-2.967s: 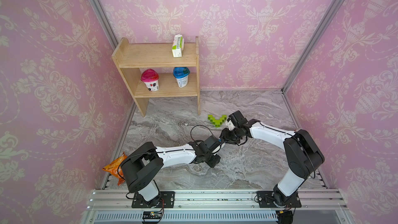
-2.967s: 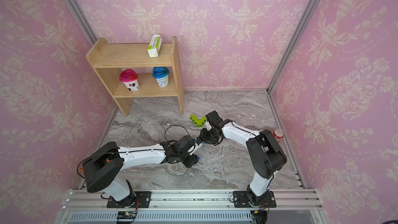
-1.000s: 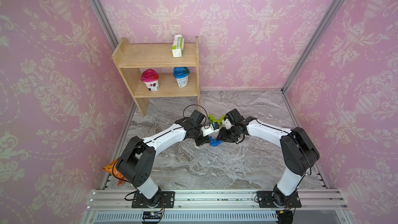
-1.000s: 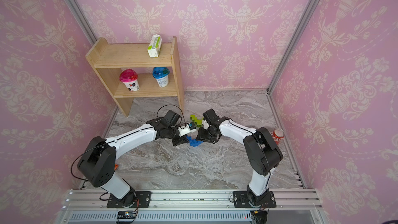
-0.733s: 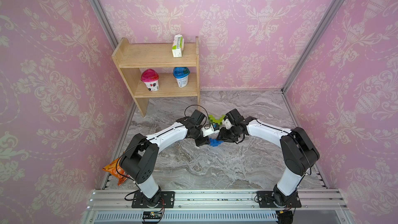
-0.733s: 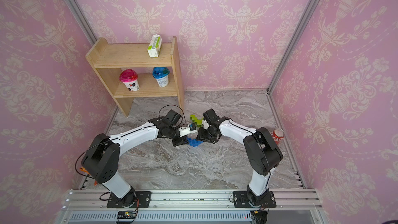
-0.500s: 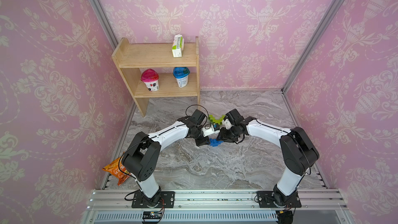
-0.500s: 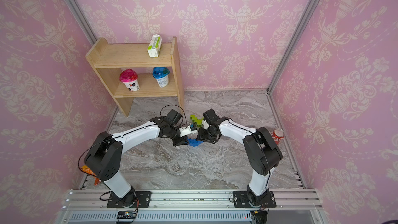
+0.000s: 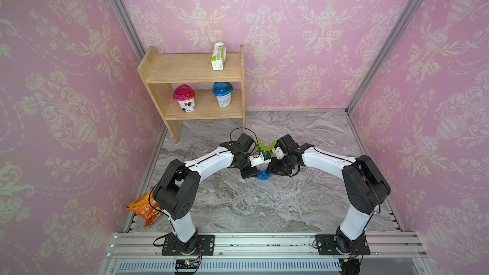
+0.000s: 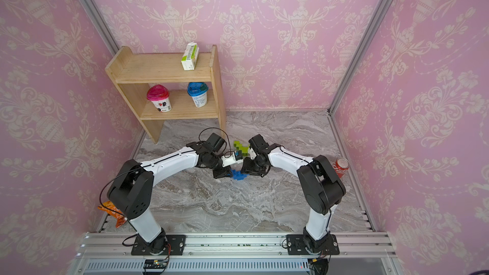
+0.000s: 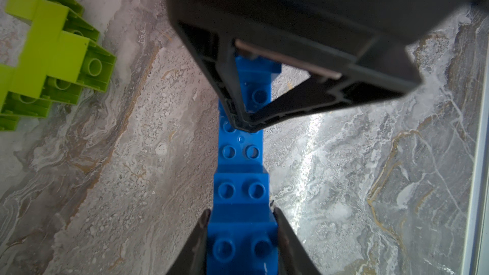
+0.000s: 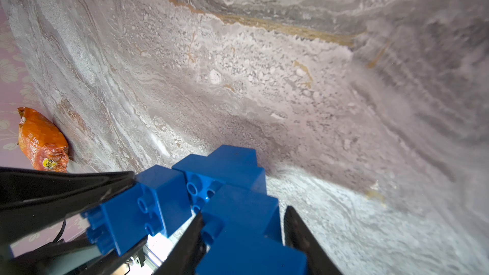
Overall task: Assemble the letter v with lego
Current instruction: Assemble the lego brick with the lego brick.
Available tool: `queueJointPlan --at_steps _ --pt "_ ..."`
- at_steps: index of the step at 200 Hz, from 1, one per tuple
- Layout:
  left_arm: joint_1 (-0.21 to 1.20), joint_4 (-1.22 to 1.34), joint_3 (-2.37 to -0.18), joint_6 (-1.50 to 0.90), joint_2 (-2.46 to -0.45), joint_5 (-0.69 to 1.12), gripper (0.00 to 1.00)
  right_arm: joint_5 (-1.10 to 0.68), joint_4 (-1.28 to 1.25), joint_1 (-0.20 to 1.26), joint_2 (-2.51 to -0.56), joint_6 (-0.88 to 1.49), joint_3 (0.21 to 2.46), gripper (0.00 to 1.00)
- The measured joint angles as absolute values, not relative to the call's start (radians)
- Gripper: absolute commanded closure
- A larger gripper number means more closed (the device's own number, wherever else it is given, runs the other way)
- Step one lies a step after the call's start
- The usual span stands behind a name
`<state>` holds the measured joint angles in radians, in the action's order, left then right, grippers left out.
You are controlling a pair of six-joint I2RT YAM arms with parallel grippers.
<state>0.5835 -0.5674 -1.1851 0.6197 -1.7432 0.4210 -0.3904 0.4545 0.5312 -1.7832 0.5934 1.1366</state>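
**Both top views.** On the grey marbled bench [image 9: 264, 207], in front of the wooden shelf [image 9: 195, 67], we see the two arms meet at the blue lego [image 9: 263, 175]. This is a short stepped chain of studded bricks. It lies farther from the shelf than the green lego [image 9: 266, 145], a lime zigzag of joined bricks resting between the shelf and the blue chain, apart from it.

**Left wrist view.** The left tool [image 11: 240, 215] pinches one end brick of the blue lego, with a finger against each side face.

**Right wrist view.** The right tool [image 12: 243, 212] pinches the opposite end brick in the same way, and the middle bricks bridge the gap between the two tools. We cannot tell whether the chain touches the bench or hangs just clear of it.

**Surroundings.** The shelf carries a small carton [image 9: 218, 56] on its top board. A pink-lidded cup [image 9: 184, 99] and a blue-lidded cup [image 9: 222, 96] stand on its lower board. An orange snack bag [image 9: 144, 208] lies at the bench edge, well away from the shelf. In a top view, a red soda can [image 10: 341, 166] stands at the bench side farthest from the shelf.
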Motion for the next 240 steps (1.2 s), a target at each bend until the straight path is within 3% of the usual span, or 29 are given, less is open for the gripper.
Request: queueJointPlan --at_steps 202,240 --pt "0.591 -0.636 -1.250 0.636 -1.790 0.410 1.00 -0.397 0.451 0.531 -1.792 0.594 1.137 0.51" --pt "0.593 -0.638 -1.251 0.633 -1.788 0.395 0.47 -0.397 0.451 0.531 -1.792 0.594 1.137 0.45"
